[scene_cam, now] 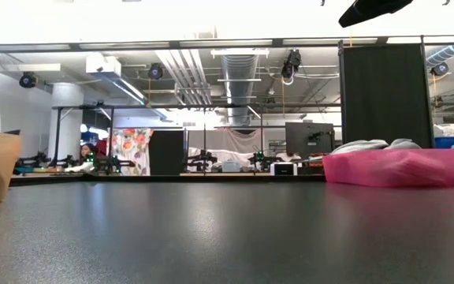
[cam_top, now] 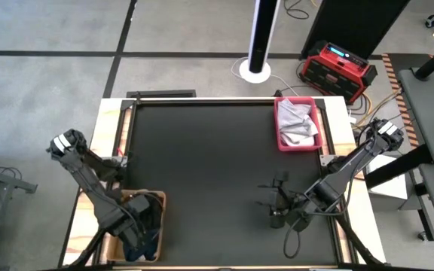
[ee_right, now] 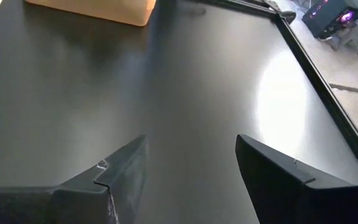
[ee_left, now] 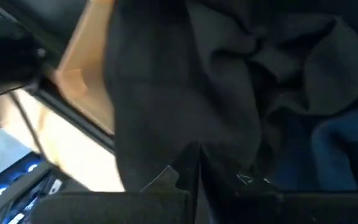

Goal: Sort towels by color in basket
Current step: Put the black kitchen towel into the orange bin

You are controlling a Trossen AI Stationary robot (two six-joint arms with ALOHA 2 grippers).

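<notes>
Bright, even overhead light. Glare patch on the table (ee_right: 284, 93) at right in the right wrist view. Left wrist view dim, blurred close-up.

My arms: dark, slim jointed links, white bands on the outer joints, black cables along them. My right gripper (ee_right: 191, 171): two matte black wedge fingers, notched inner edges. Left gripper (ee_left: 197, 180): black fingers.

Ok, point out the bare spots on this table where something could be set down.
The black mat is bare across its whole middle, from the tan basket to the pink basket. It is crowded only at the right gripper, jaws open, and inside the tan basket, where the left gripper sits among dark towels.
</notes>
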